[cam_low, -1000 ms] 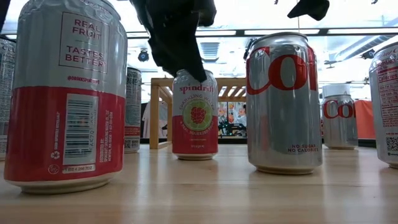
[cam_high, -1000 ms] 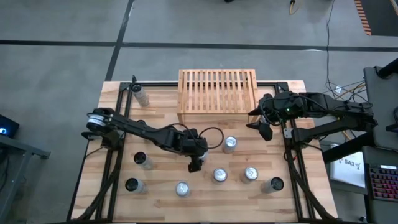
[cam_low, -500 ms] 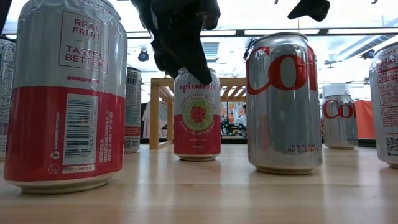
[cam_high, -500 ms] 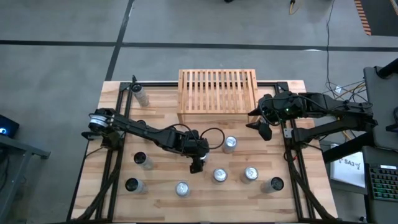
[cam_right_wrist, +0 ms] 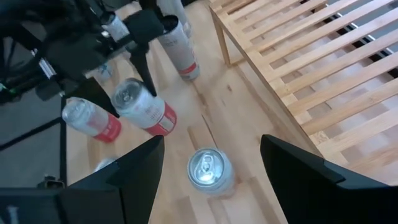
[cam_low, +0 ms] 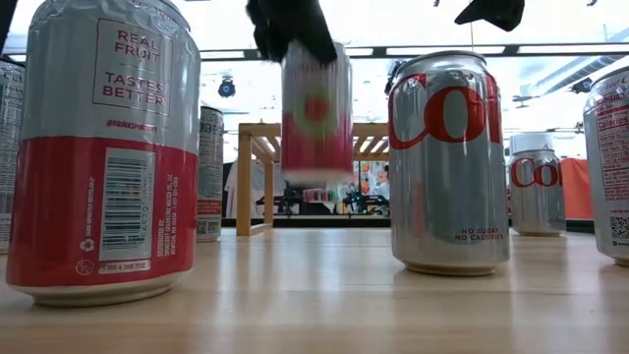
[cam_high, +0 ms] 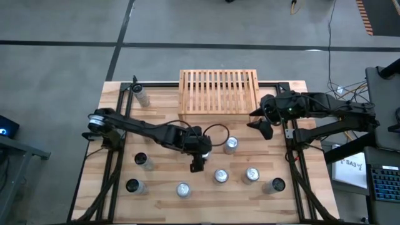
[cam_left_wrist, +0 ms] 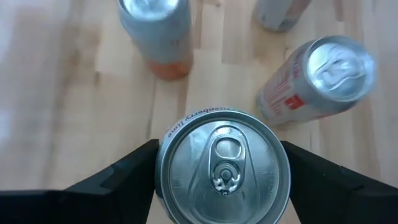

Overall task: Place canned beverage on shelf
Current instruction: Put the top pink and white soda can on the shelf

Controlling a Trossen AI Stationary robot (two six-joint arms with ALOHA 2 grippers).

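My left gripper is over the middle of the table, shut on a pink and silver Spindrift can. The can's silver top fills the left wrist view between my two fingers. The can hangs above the tabletop. The light wooden slatted shelf stands on its short legs at the table's far edge, with nothing on it. My right gripper hovers open and empty by the shelf's right end, over the table. My left gripper pinches the can's upper side wall between its two fingers, one on each side just below the rim. The fingers come from above, pointing down. The can hangs upright, its bottom lifted clear of the table.
Several other cans stand on the table: one near the held can, a row toward the near edge, some at the left, one at the far left corner. Bare wood lies before the shelf.
My left gripper has gone up with the Spindrift can. The can stood on the table a second ago and half a second ago; now it is lifted clear, still upright. My right arm has kept still.
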